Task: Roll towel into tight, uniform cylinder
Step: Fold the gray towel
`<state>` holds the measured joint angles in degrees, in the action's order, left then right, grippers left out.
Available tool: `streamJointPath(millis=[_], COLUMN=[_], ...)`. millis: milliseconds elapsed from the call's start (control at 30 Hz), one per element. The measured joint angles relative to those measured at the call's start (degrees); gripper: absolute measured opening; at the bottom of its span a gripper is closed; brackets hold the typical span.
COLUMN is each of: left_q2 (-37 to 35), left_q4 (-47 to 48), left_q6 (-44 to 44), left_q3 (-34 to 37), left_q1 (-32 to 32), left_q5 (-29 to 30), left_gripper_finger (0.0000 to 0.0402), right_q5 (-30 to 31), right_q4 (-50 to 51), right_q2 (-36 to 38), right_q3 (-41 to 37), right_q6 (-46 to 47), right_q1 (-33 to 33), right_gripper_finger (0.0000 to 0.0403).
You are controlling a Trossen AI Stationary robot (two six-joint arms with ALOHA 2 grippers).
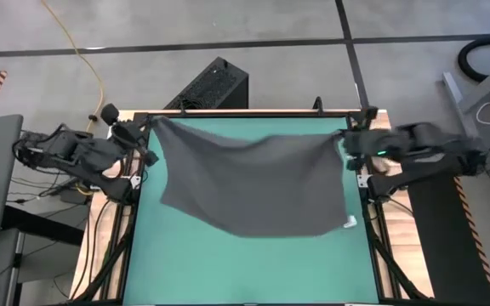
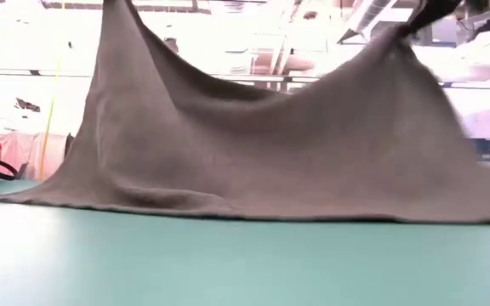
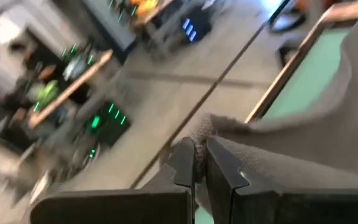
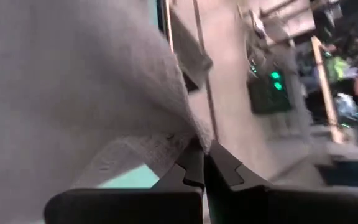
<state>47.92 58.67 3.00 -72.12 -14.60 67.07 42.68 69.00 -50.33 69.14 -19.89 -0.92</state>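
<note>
You have the plain dark grey soft cloth towel (image 1: pixel 249 183) lifted by its two far corners, one in each end effector, above the far edge of the flat teal counter (image 1: pixel 253 263). Your left end effector (image 1: pixel 147 126) sits at the far left corner of the counter, clenched on the towel's left corner; in the left wrist view the cloth (image 3: pixel 303 155) is pinched between the two dark fingers (image 3: pixel 182 163), which stand almost together. Your right end effector (image 1: pixel 347 140) sits at the far right corner, likewise clenched on the towel's right corner, and the right wrist view shows the fabric (image 4: pixel 73 93) bunching just at the closed fingertips (image 4: pixel 194 163).

Between the two grips the top edge sags in a shallow curve. From the low view the towel (image 2: pixel 270 144) rises to a peak at each held corner, dips in the middle, and its lower hem lies along the counter (image 2: pixel 228 263). From above, the near part of the cloth spreads over the teal surface, with a small white tag (image 1: pixel 350 223) at its near right corner. The towel is unrolled.
</note>
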Motion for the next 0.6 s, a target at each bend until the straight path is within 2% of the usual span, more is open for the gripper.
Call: streamJointPath(millis=[100, 267, 333, 467, 533, 600], left_q2=[1.0, 3.3, 3.8, 3.7, 3.7, 3.5], left_q4=[6.9, 14.2, 16.2, 17.0, 16.9, 16.9], left_q6=[6.3, 11.4, 14.0, 17.6, 18.9, 20.2], left_q3=[0.0, 0.0, 0.5, 6.9, 11.5, 16.0], left_q1=[3.5, 7.2, 8.0, 8.2, 8.2, 8.2], left_q5=[-2.2, -6.2, -8.3, -14.1, -16.1, -16.5], left_gripper_finger=[0.0, 0.0, 0.0, 0.0, 0.0, 0.0], right_q5=[-0.9, -3.9, -10.1, -28.0, -31.6, -32.3], right_q4=[-3.3, -3.2, -3.3, -3.5, -3.1, -2.5], right_q2=[-1.4, -3.4, -3.8, -4.2, -4.0, -4.0], right_q3=[-4.0, -4.9, -4.9, -6.3, -8.6, -11.1], right_q6=[-3.9, -2.7, -0.1, 4.8, 5.9, 6.8], right_q1=[5.8, 14.1, 16.5, 19.2, 19.1, 18.8], right_gripper_finger=[0.0016, 0.0016, 0.0016, 0.0016, 0.0016, 0.0016])
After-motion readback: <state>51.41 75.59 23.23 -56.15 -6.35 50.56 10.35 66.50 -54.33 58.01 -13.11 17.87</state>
